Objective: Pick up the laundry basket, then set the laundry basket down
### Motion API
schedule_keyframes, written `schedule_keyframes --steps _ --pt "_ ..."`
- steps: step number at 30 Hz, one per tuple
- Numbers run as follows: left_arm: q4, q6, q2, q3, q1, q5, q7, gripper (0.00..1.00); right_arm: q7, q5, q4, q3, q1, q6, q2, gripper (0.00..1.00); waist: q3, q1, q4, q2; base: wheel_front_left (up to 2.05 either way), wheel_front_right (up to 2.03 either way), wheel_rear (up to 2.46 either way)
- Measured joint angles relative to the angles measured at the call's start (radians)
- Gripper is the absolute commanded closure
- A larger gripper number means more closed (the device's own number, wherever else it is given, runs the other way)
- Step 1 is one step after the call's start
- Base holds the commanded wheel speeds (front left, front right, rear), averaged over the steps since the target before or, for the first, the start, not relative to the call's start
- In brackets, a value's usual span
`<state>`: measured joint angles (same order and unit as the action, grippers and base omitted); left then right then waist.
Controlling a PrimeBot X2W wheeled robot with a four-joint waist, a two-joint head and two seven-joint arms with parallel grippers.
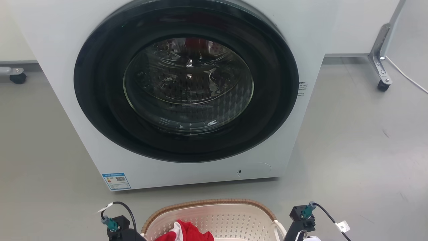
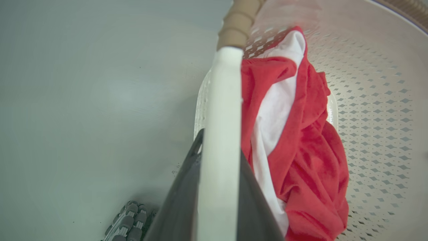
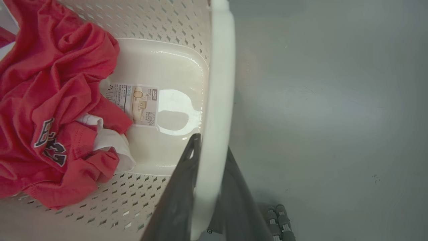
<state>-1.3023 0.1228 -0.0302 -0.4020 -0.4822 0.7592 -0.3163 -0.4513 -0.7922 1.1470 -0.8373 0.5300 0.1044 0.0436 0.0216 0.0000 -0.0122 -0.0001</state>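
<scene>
The laundry basket point(image 1: 207, 203), cream perforated plastic with a brown woven-look rim, sits at the bottom middle of the head view, between my two wrists. A red and white garment point(image 1: 187, 232) lies inside it. In the left wrist view my left gripper point(image 2: 220, 147) is shut on the basket's white left handle point(image 2: 224, 100), one dark finger on each side. My right gripper point(image 3: 212, 144) is shut the same way on the white right handle point(image 3: 219, 83). A label point(image 3: 137, 103) shows on the basket's bottom beside the garment point(image 3: 50, 100). I cannot tell whether the basket touches the floor.
A white front-loading washing machine point(image 1: 187, 90) with its round door shut stands just beyond the basket. A metal leg on a caster point(image 1: 381, 60) and a white cable point(image 1: 404, 75) are at the far right, another caster point(image 1: 16, 77) at the far left. Grey floor point(image 1: 361, 150) surrounds everything.
</scene>
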Motion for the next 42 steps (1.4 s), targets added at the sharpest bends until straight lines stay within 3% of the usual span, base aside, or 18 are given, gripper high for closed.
schedule_keyframes --steps 42 --pt "-0.001 0.0 0.0 -0.007 0.019 0.027 0.025 1.0 -0.011 -0.072 -0.004 -0.036 -0.008 -0.035 -0.001 1.0 0.0 0.0 0.0 0.0002 0.0 0.0 0.0"
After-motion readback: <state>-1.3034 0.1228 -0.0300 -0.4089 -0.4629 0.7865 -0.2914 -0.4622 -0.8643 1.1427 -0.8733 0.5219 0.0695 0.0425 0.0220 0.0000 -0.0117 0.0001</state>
